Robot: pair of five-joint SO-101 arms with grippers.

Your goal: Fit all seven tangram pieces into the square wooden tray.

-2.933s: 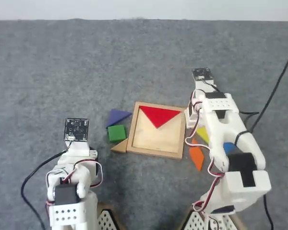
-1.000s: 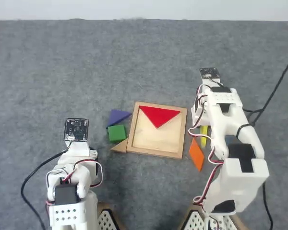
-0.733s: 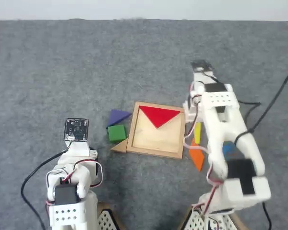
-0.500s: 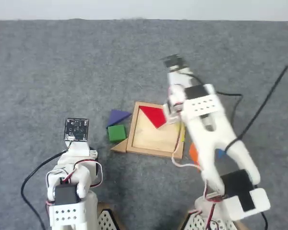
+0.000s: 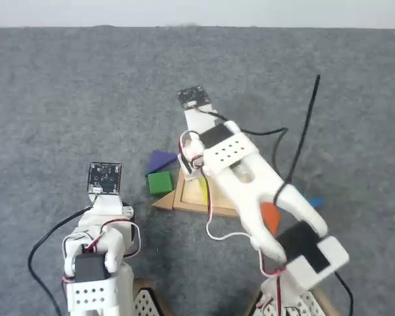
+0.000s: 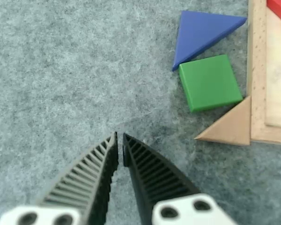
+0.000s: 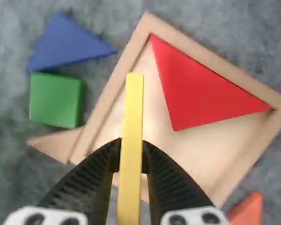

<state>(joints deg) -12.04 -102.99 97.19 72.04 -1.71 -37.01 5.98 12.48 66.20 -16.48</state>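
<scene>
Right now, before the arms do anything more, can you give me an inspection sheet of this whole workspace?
Surface: grey felt-like mat across the whole table.
Job's things: square wooden tray holds one red triangle; blue triangle, green square and tan wooden triangle lie outside one side; orange piece and small blue piece outside the opposite side, partly hidden by the right arm.
Clutter: nothing seen.
End effectors: right end effector shut on thin yellow piece, over the tray; left end effector shut, empty, over bare mat.
Cables: black cable loops off the right arm; a second black cable beside the left arm.
Surroundings: pale strip beyond the mat's far edge.
</scene>
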